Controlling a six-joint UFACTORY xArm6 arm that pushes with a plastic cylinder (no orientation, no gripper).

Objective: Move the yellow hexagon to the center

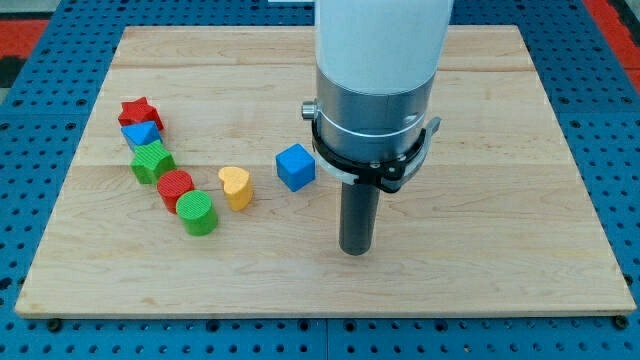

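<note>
The only yellow block in view is a heart-shaped one (pixel 235 186), left of the board's middle. I see no yellow hexagon; the arm's wide body hides part of the board's upper middle. My tip (pixel 355 250) rests on the wooden board (pixel 500 250) well below its centre. It is apart from every block, to the right of and below the blue cube (pixel 295 167).
A curved row of blocks runs down the board's left side: a red star (pixel 140 112), a blue triangle (pixel 141 133), a green block (pixel 152 161), a red round block (pixel 175 188) and a green cylinder (pixel 197 212).
</note>
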